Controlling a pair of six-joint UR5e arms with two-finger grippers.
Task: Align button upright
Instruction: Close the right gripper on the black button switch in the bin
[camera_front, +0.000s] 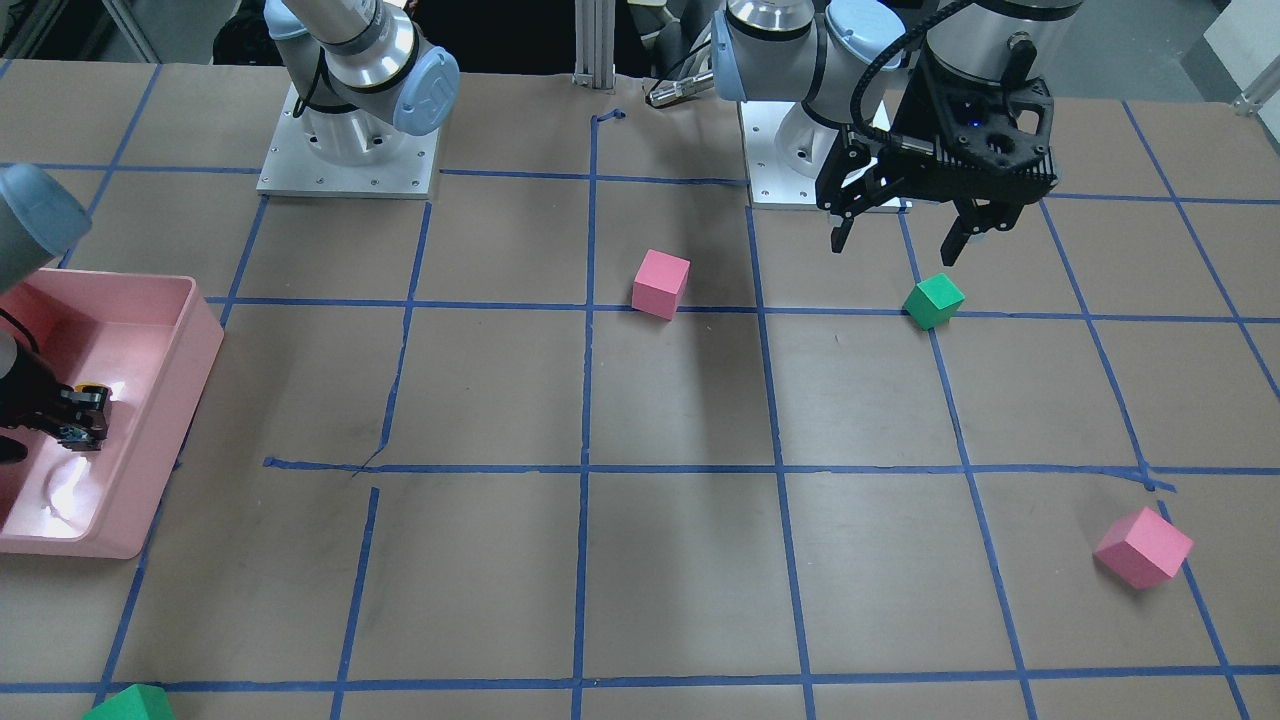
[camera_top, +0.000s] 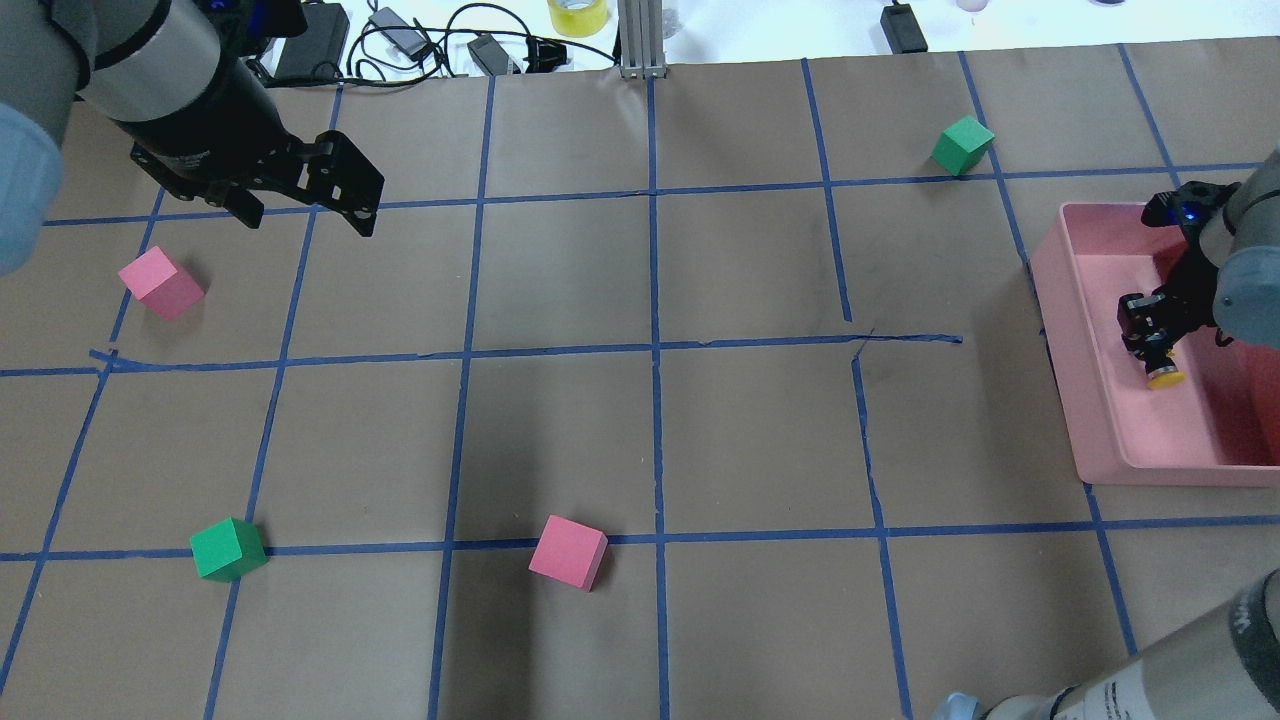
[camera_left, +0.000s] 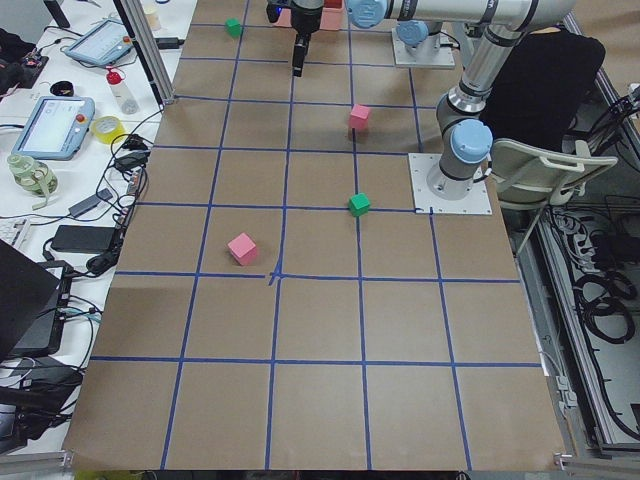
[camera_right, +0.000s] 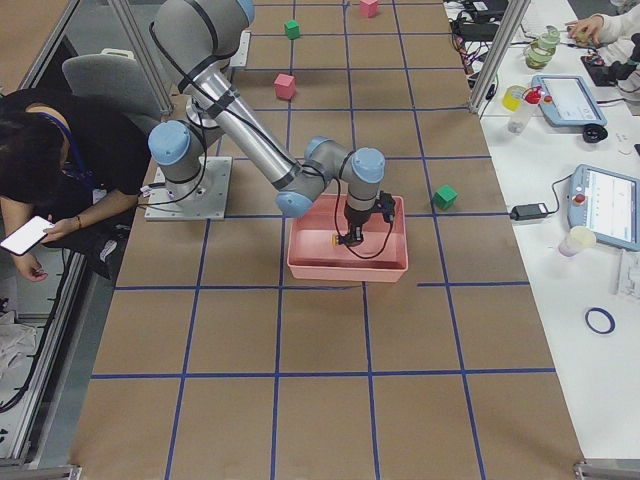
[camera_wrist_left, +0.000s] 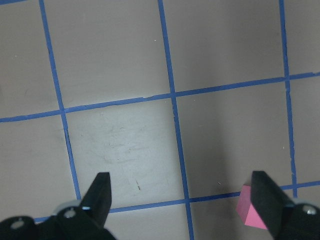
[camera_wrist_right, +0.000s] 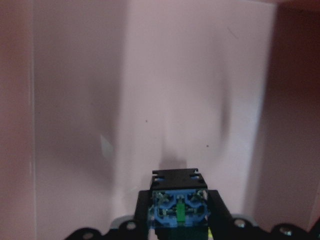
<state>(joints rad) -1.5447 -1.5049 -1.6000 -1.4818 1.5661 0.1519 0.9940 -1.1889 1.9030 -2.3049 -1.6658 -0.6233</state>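
The button (camera_top: 1164, 376) is clamped in my right gripper (camera_top: 1150, 345) inside the pink bin (camera_top: 1062, 330). Its yellow cap sticks out past the fingertips, close above the bin floor. The right wrist view shows its black body and blue-green terminal end (camera_wrist_right: 178, 206) between the fingers, facing the camera. In the front-facing view the gripper (camera_front: 85, 415) and yellow cap (camera_front: 95, 390) sit in the bin (camera_front: 200, 345). My left gripper (camera_top: 300, 210) is open and empty, above the table at the far left, near a pink cube (camera_top: 160, 283).
A second pink cube (camera_top: 568, 551) and a green cube (camera_top: 227, 549) lie near the robot's side. Another green cube (camera_top: 962, 145) lies at the far right, beyond the bin. Cables and tape (camera_top: 575, 15) lie past the table's far edge.
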